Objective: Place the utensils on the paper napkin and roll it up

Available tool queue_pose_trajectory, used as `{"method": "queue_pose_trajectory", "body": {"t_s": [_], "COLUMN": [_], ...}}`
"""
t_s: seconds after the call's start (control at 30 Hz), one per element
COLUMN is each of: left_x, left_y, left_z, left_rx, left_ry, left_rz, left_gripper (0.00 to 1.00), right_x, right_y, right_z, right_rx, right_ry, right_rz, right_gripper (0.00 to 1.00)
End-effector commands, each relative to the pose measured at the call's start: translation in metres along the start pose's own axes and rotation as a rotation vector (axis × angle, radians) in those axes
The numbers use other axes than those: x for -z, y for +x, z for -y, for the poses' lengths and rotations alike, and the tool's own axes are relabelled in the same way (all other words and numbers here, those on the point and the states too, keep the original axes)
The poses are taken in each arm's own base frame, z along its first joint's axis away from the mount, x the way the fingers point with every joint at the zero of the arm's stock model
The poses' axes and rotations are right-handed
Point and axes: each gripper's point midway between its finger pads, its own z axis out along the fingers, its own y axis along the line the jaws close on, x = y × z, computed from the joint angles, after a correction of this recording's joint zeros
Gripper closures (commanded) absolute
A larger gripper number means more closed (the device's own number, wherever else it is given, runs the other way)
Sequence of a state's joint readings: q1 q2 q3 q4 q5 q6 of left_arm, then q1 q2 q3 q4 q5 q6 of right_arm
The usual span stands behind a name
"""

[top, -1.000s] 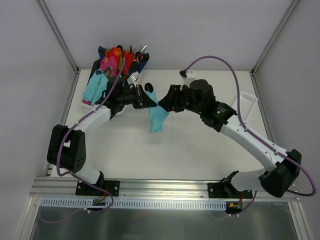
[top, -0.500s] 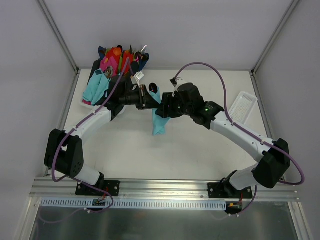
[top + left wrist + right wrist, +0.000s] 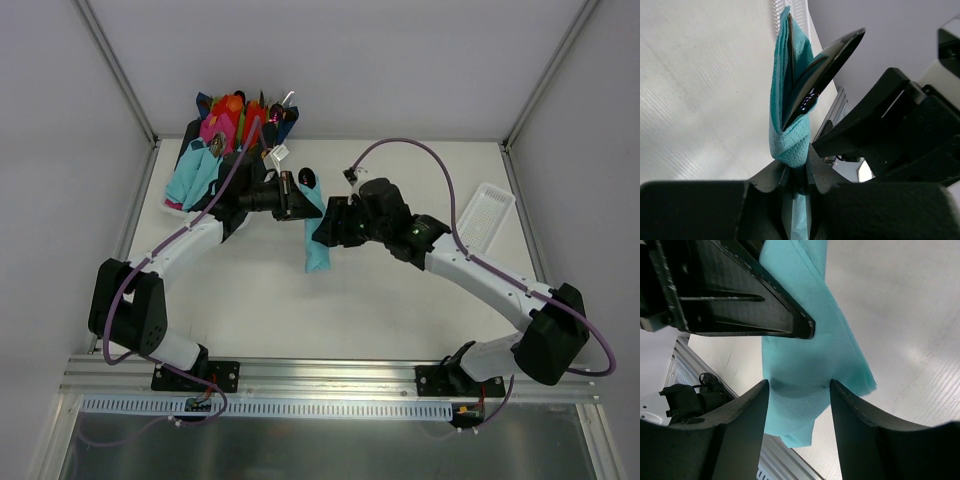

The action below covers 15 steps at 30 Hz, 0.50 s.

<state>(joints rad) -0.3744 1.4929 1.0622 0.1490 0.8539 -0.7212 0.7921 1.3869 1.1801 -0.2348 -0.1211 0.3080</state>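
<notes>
The teal paper napkin [image 3: 317, 238] is a loose roll held up off the table, its lower end hanging free. My left gripper [image 3: 300, 198] is shut on the roll's upper part [image 3: 789, 145]. A dark spoon bowl [image 3: 827, 67] sticks out of the roll's top; it also shows in the top view [image 3: 306, 177]. The other utensils are hidden inside. My right gripper [image 3: 322, 224] is open, its fingers [image 3: 742, 412] standing either side of the hanging napkin [image 3: 810, 370], with small gaps to it.
A heap of pink, red, navy and teal napkin rolls with cutlery [image 3: 232, 125] lies at the back left corner. A white tray [image 3: 484, 215] sits at the right. Metal frame posts border the table.
My right gripper has moved down to the napkin roll and now straddles it. My left gripper has shifted slightly right with the roll.
</notes>
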Motion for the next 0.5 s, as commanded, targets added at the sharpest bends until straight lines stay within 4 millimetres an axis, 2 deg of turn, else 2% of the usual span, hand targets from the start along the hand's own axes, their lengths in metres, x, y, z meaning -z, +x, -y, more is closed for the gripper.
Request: {"method": "queue_pose_trajectory", "body": {"t_s": [0.0,0.23,0.33,0.37,0.4,0.47], "left_x": [0.011,0.013,0.013,0.013,0.013,0.013], "left_y": [-0.014,-0.011,-0.009,-0.009,-0.007,-0.006], "left_z": [0.046,0.051,0.054,0.056,0.054,0.056], "left_rx": [-0.085,-0.075,-0.063,-0.067,-0.06,-0.05], "left_ry": [0.086,0.11,0.135,0.147,0.149,0.16], "left_rz": [0.037,0.03,0.026,0.029,0.025,0.022], "left_gripper": [1.0,1.0,1.0,1.0,1.0,1.0], "right_x": [0.004,-0.001,0.0,0.0,0.001,0.001], "right_y": [-0.004,0.001,-0.003,0.002,-0.003,0.0], "right_z": [-0.017,-0.015,-0.023,-0.022,-0.027,-0.024], "right_rx": [-0.03,-0.041,-0.045,-0.052,-0.061,-0.084], "right_ry": [-0.079,-0.084,-0.139,-0.158,-0.19,-0.221], "right_rz": [0.029,0.018,0.04,0.028,0.052,0.05], "right_gripper": [0.45,0.45,0.46,0.47,0.48,0.51]}}
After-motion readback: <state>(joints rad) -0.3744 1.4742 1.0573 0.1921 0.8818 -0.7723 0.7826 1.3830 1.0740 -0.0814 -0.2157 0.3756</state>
